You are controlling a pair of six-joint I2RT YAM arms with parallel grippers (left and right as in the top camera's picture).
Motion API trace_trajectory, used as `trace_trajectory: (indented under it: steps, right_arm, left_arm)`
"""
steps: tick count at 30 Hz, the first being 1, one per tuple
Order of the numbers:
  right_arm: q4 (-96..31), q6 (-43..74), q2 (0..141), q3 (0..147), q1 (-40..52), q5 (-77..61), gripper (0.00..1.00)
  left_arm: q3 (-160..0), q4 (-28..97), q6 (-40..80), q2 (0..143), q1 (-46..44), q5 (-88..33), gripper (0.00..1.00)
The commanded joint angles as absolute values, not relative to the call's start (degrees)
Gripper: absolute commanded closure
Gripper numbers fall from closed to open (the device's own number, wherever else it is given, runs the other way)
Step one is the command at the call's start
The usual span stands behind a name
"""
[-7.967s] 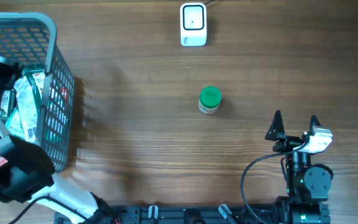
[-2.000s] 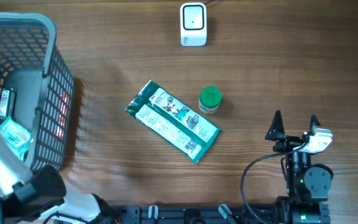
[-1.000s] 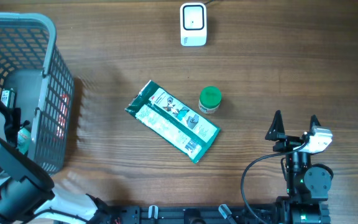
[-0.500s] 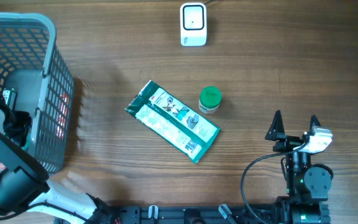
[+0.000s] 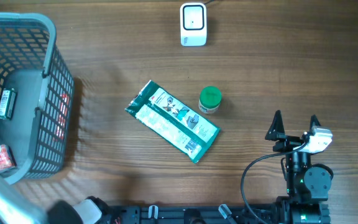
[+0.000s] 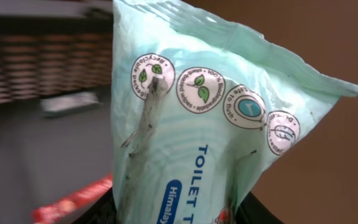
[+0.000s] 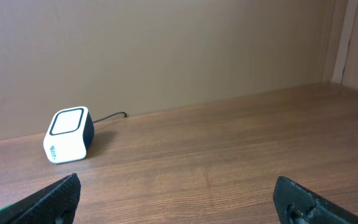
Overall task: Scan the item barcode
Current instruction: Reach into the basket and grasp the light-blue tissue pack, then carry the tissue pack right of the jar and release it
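A pale green pack of toilet wipes [image 6: 197, 137] fills the left wrist view, standing upright between the dark jaws of my left gripper [image 6: 179, 214], which is shut on its lower end. No barcode shows on the face I see. The white scanner [image 5: 192, 23] sits at the far middle of the table, also in the right wrist view as the scanner [image 7: 68, 134] with its cable. My right gripper [image 5: 295, 127] rests open near the front right; in its own view the right gripper [image 7: 179, 198] has nothing between its fingers. My left gripper is outside the overhead view.
A grey mesh basket [image 5: 48, 81] stands at the left, holding a small green-and-white item [image 5: 5, 102] and a red packet [image 5: 0, 158]. A green-and-white pouch [image 5: 173, 121] lies mid-table beside a green-lidded jar [image 5: 210, 99].
My left arm was down in the basket; it has risen out of the overhead view with the wipes pack gripped. The basket's inside now shows. The right arm has not moved.
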State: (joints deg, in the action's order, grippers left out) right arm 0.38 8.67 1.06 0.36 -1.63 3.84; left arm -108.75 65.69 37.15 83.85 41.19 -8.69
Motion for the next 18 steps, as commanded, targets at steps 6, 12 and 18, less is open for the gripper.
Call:
trace_trajectory:
  steps: [6, 12, 18]
  right_arm:
    - [0.6, 7.7, 0.8, 0.3, -1.8, 2.9, 0.0]
    - [0.6, 7.7, 0.8, 0.3, -1.7, 2.9, 0.0]
    - [0.6, 7.7, 0.8, 0.3, -1.8, 2.9, 0.0]
  left_arm:
    - [-109.8, 59.9, 40.9, 78.3, 1.8, -22.5, 0.63]
    - [-109.8, 47.8, 40.7, 97.5, -26.5, -11.9, 0.6]
    - [-109.8, 41.8, 40.7, 117.1, -38.3, -11.9, 0.6]
